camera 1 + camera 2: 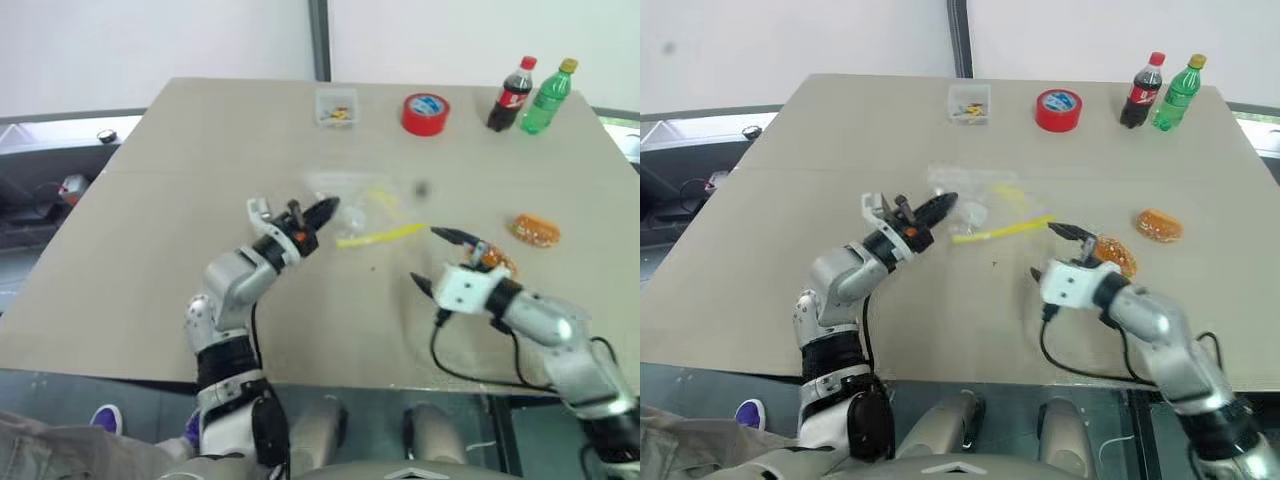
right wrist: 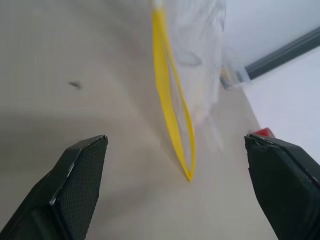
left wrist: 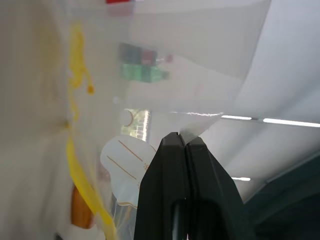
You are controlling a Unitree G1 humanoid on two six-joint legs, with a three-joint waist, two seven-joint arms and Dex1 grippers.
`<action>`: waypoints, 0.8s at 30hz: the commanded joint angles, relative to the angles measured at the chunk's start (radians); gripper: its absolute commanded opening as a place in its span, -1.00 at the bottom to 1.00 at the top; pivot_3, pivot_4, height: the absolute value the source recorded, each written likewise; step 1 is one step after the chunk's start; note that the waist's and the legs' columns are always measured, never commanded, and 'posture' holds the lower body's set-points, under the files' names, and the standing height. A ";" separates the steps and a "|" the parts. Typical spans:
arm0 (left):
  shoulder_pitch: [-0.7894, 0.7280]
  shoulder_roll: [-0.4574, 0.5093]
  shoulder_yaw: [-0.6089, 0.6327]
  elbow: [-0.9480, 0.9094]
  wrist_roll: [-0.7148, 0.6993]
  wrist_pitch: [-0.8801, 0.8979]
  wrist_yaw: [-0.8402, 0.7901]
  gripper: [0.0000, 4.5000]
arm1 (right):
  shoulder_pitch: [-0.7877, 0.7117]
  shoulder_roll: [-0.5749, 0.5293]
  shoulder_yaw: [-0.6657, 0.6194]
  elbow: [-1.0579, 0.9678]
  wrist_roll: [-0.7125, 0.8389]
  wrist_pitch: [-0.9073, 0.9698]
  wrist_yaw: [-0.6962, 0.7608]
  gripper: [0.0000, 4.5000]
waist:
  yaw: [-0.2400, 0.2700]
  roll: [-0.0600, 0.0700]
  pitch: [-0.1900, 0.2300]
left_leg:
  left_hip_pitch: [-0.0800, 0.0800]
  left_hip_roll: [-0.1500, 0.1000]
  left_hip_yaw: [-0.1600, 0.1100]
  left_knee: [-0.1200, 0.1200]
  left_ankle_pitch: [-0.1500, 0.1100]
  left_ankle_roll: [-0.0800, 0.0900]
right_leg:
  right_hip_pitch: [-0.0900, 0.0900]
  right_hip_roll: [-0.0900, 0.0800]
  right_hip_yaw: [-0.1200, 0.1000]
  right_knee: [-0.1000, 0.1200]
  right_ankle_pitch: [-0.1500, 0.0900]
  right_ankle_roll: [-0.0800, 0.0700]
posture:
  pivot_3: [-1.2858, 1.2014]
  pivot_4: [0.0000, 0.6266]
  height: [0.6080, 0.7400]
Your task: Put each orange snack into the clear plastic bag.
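Pinching the clear plastic bag (image 1: 985, 205) with our closed left gripper (image 1: 940, 206), we hold it off the table (image 1: 790, 290). Right gripper (image 1: 1045, 250) gapes wide, empty. Both orange snacks (image 1: 1159, 225) lie outside, unbagged; nothing done yet.

Both arms are built of rounded silver-grey shells joined by black segments. The left gripper (image 1: 322, 213) has two tapered black fingers on a black wrist with small orange marks and a white bracket. The right gripper (image 1: 428, 258) carries a boxy white block behind its black fingers (image 2: 80, 185), whose inner pads are finely textured. A black cable (image 1: 470, 372) loops beneath the right forearm.
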 commanded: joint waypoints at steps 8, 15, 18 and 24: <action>-0.056 -0.026 0.054 -0.079 -0.023 0.036 0.025 -0.99 | -0.294 0.209 0.087 0.399 -0.139 -0.089 -0.267 1.00 | -0.023 -0.002 0.001 | 0.000 0.001 0.000 0.000 0.000 0.000 | -0.001 0.002 0.000 0.000 0.000 -0.001 | 0.03 -0.52 1.00; -0.052 -0.045 0.057 -0.137 -0.023 0.002 0.048 -1.00 | -0.384 0.260 0.048 0.556 -0.057 -0.139 -0.303 0.21 | -0.027 -0.002 0.001 | 0.000 0.001 0.000 0.000 0.000 0.000 | -0.001 0.002 0.001 0.000 0.001 -0.001 | 0.03 -0.52 1.00; -0.049 -0.040 0.056 -0.156 -0.023 -0.002 0.036 -1.00 | -0.402 0.249 0.029 0.569 -0.031 -0.150 -0.300 -0.29 | -0.027 -0.002 0.001 | 0.000 0.001 0.001 0.000 0.000 0.000 | -0.001 0.003 0.001 0.000 0.001 -0.002 | 0.03 -0.52 1.00; -0.038 0.106 0.007 -0.141 -0.023 0.023 -0.027 -1.00 | -0.508 0.193 -0.041 0.561 0.014 -0.131 -0.273 -0.97 | -0.038 -0.002 0.002 | 0.000 0.002 0.001 0.000 0.000 -0.001 | -0.001 0.004 0.002 0.000 0.002 -0.002 | 0.03 -0.52 1.00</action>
